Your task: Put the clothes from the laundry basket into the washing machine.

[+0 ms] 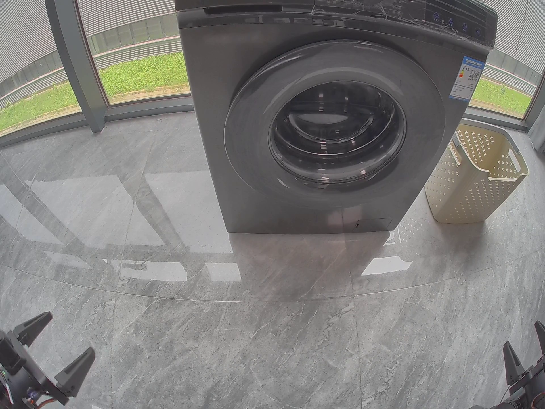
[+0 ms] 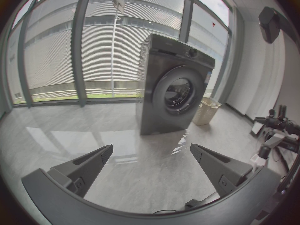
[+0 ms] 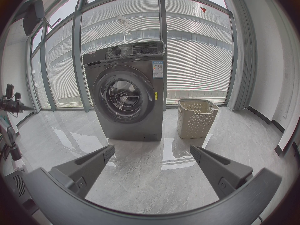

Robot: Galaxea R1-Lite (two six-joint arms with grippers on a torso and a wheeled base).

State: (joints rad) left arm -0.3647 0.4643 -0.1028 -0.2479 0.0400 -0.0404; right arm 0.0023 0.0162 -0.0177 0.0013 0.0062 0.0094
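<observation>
Left gripper [image 2: 150,147] and right gripper [image 3: 151,147] both gape wide over glossy grey floor tiles [image 1: 227,325]. I see the cream perforated laundry basket [image 1: 474,191] just beside the steel-grey washing machine [image 1: 238,86], on its right. A blue-white label [image 1: 466,79] sits on the machine's front corner.

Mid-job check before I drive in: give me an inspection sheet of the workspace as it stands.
Surface: glossy grey tiled floor, reflecting the windows.
Job's things: washing machine upright, door shut; laundry basket on the floor to the robot's right of it, apart; no clothes seen in its visible inside.
Clutter: nothing seen.
Grippers: left gripper and right gripper low, well short of the machine, fingers open, holding nothing.
Cables: thin lead at the left gripper's mount; nothing seen on the floor.
Surroundings: tall windows behind the machine, grass outside.
</observation>
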